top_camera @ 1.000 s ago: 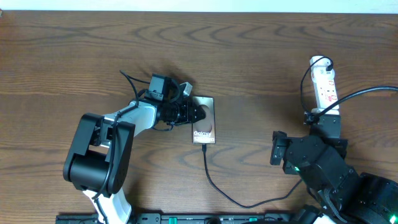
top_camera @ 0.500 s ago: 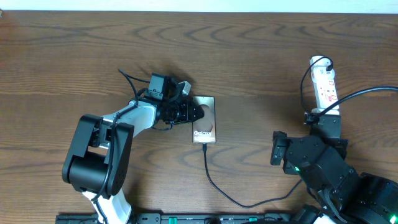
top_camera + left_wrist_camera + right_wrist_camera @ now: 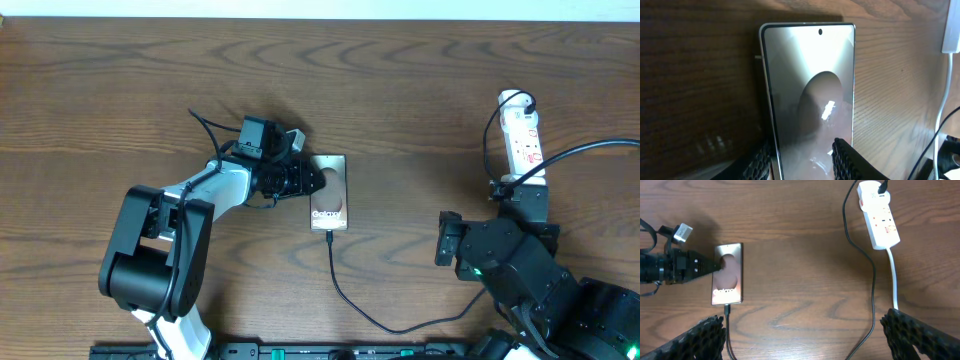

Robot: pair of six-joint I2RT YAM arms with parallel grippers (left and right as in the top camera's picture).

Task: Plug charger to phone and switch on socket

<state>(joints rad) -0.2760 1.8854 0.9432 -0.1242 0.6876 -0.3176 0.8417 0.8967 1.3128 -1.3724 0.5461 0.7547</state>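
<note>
The phone (image 3: 328,193) lies flat on the table, shiny grey-brown with "Galaxy" lettering near its lower end. My left gripper (image 3: 314,182) reaches in from the left and is part open, its fingers at the phone's left edge, not holding it. The charger (image 3: 345,295), a thin black cable, has its tip seated in the phone's lower edge (image 3: 727,308); it runs down, then right and up to the socket (image 3: 522,135) at the far right. My right gripper (image 3: 805,342) hangs open and wide over bare table between phone and socket (image 3: 880,220), with nothing in it.
A thick white cord (image 3: 894,280) leaves the socket's near end and runs down toward the right arm's base (image 3: 520,270). The left arm (image 3: 165,240) fills the lower left. The table's far edge (image 3: 320,20) runs along the top.
</note>
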